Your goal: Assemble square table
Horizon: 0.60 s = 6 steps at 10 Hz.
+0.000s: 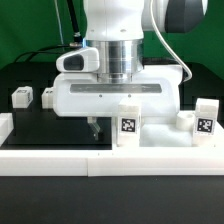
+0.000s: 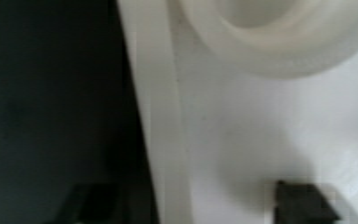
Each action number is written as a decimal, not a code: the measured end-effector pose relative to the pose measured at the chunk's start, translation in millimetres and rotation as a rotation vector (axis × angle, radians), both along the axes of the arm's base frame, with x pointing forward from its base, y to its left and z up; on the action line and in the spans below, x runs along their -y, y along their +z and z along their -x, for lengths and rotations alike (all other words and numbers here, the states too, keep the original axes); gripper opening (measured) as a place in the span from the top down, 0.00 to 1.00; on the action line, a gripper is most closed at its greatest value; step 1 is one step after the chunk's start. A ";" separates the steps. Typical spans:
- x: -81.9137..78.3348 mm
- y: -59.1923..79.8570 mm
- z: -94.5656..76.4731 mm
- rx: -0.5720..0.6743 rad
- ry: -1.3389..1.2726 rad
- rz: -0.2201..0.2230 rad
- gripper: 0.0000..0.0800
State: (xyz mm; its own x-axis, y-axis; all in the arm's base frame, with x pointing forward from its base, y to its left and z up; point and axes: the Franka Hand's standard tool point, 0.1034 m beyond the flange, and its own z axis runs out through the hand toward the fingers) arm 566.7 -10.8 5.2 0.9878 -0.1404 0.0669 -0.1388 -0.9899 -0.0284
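Gripper (image 2: 197, 198) points straight down, jaws partway apart and astride one edge of the square slab (image 2: 247, 120). One finger (image 2: 96, 202) hangs over the bare black table (image 1: 50, 130), the other over the white top. Too blurred to say whether the pads touch; no grip seen.

Slab lies flat directly under the gripper. Its round corner socket (image 2: 282, 30) sits just beyond the fingers, along the same edge.

Judgement: stiff moulded plastic, light for its spread and smooth. Likely to slide on the table and swivel in an edge pinch. Best hold is the edge rim clear of the socket, nearer mid-edge if reachable.

Around the gripper:
- **Exterior view's left:** one leg block (image 1: 20, 97) and another leg block (image 1: 48, 95), well apart from the gripper.
- **Exterior view's right:** a tagged block (image 1: 128, 127) just beside the fingers, and a second tagged block (image 1: 205, 124) farther off.
- **Camera side:** the border wall (image 1: 100, 160).

The near tagged block is the likeliest to get knocked, and the wall limits travel.
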 end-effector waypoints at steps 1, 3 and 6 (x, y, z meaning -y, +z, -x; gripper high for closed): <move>0.1 0.0 0.0 0.000 0.000 0.000 0.68; 3.5 -0.2 0.8 -0.002 0.001 0.004 0.85; 3.4 -0.3 1.0 -0.003 0.006 0.004 0.93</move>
State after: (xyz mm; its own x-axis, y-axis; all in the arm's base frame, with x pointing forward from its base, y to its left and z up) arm 565.7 -14.3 4.9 0.9889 -0.1338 0.0650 -0.1325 -0.9909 -0.0240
